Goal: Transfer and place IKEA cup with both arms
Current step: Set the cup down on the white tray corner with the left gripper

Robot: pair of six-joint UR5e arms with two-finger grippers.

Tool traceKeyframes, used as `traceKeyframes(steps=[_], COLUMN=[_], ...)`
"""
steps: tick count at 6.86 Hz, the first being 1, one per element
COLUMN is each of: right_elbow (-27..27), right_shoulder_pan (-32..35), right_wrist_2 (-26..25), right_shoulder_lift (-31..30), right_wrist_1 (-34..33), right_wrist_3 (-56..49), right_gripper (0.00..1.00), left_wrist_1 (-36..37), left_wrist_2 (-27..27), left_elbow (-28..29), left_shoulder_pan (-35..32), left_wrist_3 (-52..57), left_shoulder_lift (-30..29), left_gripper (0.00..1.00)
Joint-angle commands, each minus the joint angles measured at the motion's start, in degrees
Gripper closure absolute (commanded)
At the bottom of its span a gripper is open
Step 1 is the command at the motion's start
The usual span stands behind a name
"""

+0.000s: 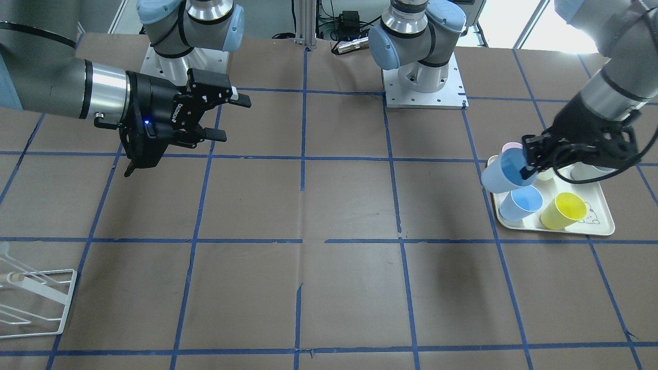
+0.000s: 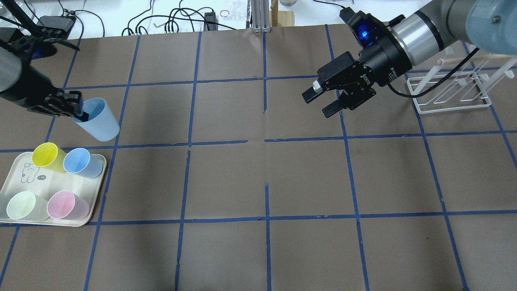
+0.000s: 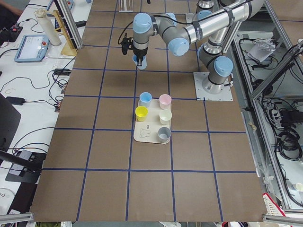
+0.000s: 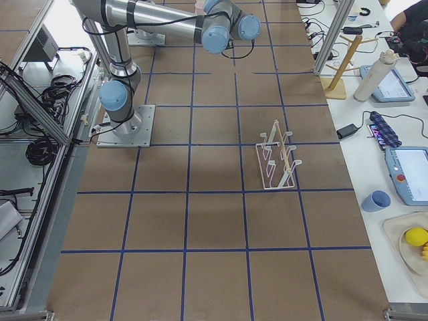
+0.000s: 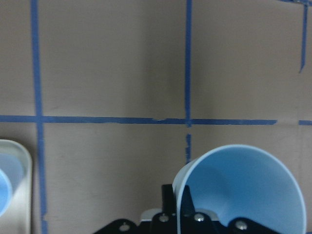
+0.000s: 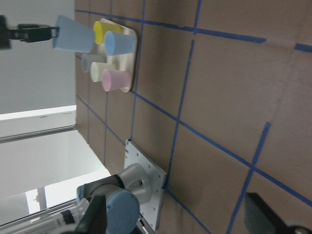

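The IKEA cup is pale powder-blue. It hangs tilted in the air beyond the tray, pinched at its rim by my left gripper. In the front view the cup sits at the left gripper, above the tray's far edge. The left wrist view shows the cup's open mouth with one finger inside the rim and one outside. My right gripper is open and empty, hovering above the table's right half, and it also shows in the front view.
A cream tray at the near left holds a yellow cup, a sky-blue cup, a pale green cup, a pink cup and a grey cup. A white wire rack stands at the far right.
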Motion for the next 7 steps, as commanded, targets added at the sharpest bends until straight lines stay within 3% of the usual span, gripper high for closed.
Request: traceKeyframes(steps=[1,2,4,5,7], right_elbow=[-0.46,-0.72,-0.72,-0.72,-0.72], right_shoulder_pan=[1.05,1.14,1.23,1.23,1.23], right_wrist_2=[-14.91,-19.67,-20.86,-24.25,-23.77], right_shoulder_lift=[-0.21,-0.65,-0.92,-0.83,-0.74], right_wrist_1=[-10.67,-11.46,-15.51,-19.08,-22.35], right_wrist_3=[14.45,19.96,25.71,26.16,26.08], right_gripper=[0.0,0.0,0.0,0.0,0.0], left_wrist_1=[-3.49,-1.94,6.75,11.22,10.83], left_wrist_2=[0.87,0.52,0.17,-0.97,-1.15], left_elbow=[2.6,2.69,2.69,4.17,11.36], left_shoulder_pan=[14.13,19.06,24.19,24.47,24.39], left_wrist_3=[19.09,27.87,37.77,40.59,40.97], left_shoulder_lift=[-2.09,-4.54,-11.04,-14.99,-22.29], left_gripper=[1.0,1.0,1.0,1.0,1.0])
